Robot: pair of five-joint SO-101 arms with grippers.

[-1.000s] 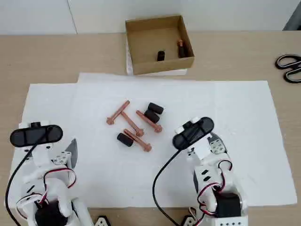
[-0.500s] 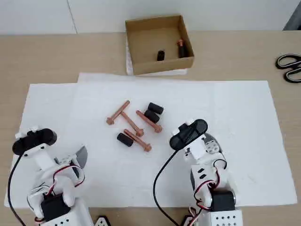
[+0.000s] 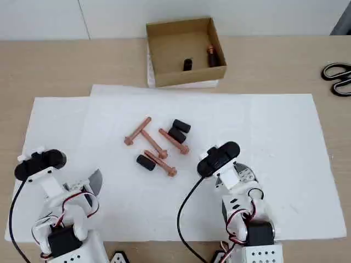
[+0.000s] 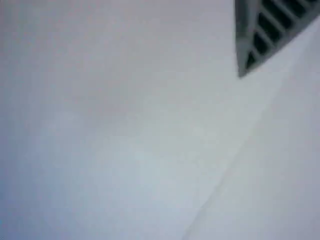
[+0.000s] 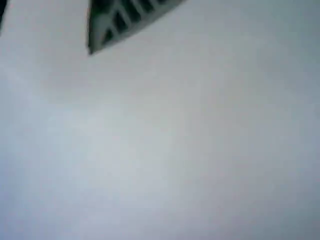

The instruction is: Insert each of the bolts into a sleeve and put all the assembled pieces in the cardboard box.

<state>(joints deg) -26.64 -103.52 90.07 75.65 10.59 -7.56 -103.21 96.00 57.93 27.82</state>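
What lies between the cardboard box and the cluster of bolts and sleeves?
In the high view, only bare white sheet separates the cardboard box from the loose bolts and sleeves.

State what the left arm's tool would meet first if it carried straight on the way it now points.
Probably the white paper sheet: the left tool points down at it, well short of the bolts; depth is unclear.

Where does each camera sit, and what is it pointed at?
High view: fixed above the table, looking down at the bolts, the box and both arms.
Left wrist view: on the left arm, facing the white sheet close up; a corner of the left tool shows.
Right wrist view: on the right arm, likewise; a corner of the right tool.
Shared: the white sheet.
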